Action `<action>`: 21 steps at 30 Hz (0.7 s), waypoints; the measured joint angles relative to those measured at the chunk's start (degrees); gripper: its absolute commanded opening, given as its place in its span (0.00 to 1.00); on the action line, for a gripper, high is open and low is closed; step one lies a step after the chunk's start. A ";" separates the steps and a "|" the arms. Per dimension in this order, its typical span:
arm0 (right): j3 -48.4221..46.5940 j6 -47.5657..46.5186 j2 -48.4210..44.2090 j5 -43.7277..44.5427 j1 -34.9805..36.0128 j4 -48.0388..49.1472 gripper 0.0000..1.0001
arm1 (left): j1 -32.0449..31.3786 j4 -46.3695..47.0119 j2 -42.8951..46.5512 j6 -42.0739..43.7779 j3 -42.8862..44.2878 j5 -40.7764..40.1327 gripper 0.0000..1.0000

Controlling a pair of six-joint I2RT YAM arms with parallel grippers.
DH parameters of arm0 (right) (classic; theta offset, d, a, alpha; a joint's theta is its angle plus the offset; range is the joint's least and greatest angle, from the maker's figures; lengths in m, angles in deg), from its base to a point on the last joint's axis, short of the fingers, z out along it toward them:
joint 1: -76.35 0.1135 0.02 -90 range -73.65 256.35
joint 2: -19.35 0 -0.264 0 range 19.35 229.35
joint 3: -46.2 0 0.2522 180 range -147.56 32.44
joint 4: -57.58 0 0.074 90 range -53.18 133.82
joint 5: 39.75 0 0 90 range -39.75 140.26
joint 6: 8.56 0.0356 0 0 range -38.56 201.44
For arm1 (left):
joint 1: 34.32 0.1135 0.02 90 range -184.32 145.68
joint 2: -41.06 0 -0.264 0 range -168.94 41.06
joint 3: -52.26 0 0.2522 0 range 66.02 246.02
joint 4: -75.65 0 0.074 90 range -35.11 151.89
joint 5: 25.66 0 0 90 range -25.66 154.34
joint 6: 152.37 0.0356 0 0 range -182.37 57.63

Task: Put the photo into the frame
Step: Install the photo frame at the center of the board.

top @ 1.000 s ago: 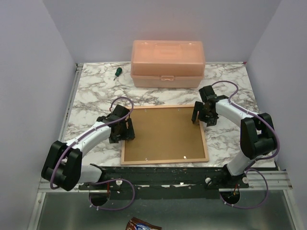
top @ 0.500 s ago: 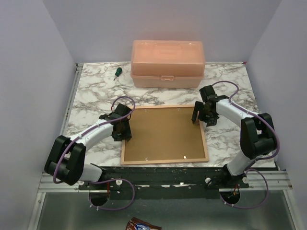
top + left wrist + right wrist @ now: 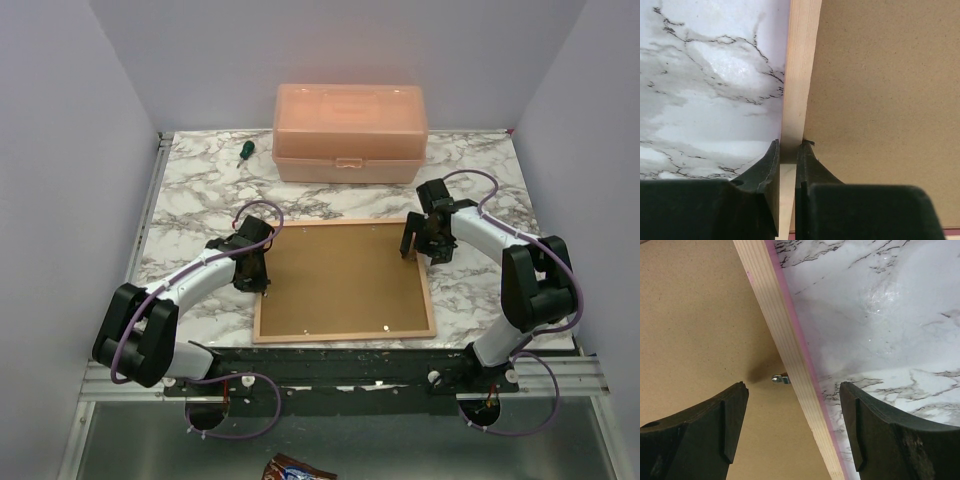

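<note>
The left gripper point(image 3: 788, 152) has pinched shut on the frame point(image 3: 801, 70) rail — likely to steady it. The right gripper point(image 3: 793, 390) straddles its rail, wide open, empty. No photo shows — perhaps beneath the board point(image 3: 880, 100).

Soft, even light from above — bright, with only faint shadows in the top view. The marble table point(image 3: 900, 315) carries a pale sheen. A small clip point(image 3: 781, 378) throws a soft shadow leftward; the frame point(image 3: 800, 75) grain reads sharp.

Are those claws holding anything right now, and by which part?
The left gripper pinches the frame by its left wooden rail. The right gripper straddles the opposite rail, open, holding nothing.
</note>
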 measured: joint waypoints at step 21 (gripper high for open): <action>5.42 0.09 -5.84 -2.58 -1.42 -0.04 0.82 | 0.28 -1.51 10.25 -2.14 -1.57 1.36 0.70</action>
